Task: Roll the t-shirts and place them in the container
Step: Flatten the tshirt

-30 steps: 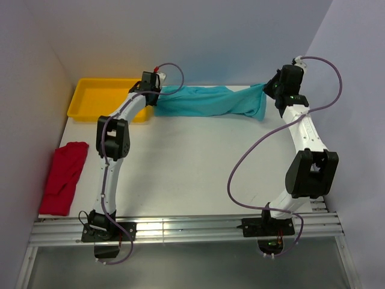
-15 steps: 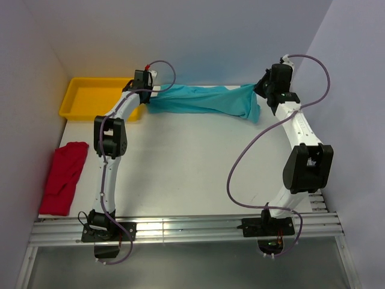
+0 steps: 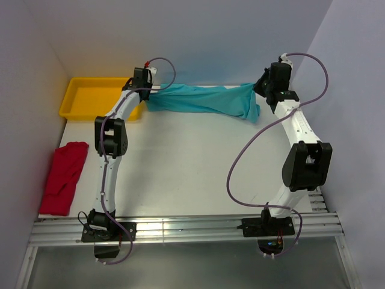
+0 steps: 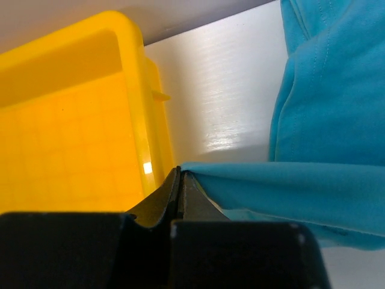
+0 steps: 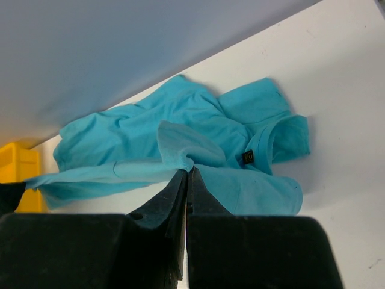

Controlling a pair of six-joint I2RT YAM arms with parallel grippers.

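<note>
T-shirts: 2 total. 1 teal t-shirt [image 3: 201,101], 1 red t-shirt [image 3: 63,177].

Teal: at 12 o'clock on the tabletop [image 3: 192,162], close to the back wall [image 3: 198,36]. It's pulled into a long band running from about 11 to 1 o'clock, bunched and creased, not flat. Right end hangs in a wider fold. 1 small dark label [image 5: 248,157] shows at the neckline in the right wrist view.

Left end effector [image 3: 148,93]: fingers together, clamped on the teal shirt's left edge, at 11 o'clock. Left wrist view shows the fabric edge pinched right at the fingertips, drawn taut off to the right.

Right end effector [image 3: 260,89]: fingers together, clamped on a fold of the same shirt, at 1 o'clock. So 2 end effectors, both on 1 shirt, one per end.

Red: folded into a flat, long rectangle at 9 o'clock, against the left edge, well apart from both end effectors. Nothing touching it.

Yellow tray [image 3: 90,96]: 1, at 10 o'clock, back-left corner. Left end effector sits just beside its right rim. Teal shirt is outside the tray. Can't tell if the cloth touches the rim.

Arms: 2, both stretched toward the back. 1 purple cable [image 3: 240,162] loops along each.
</note>
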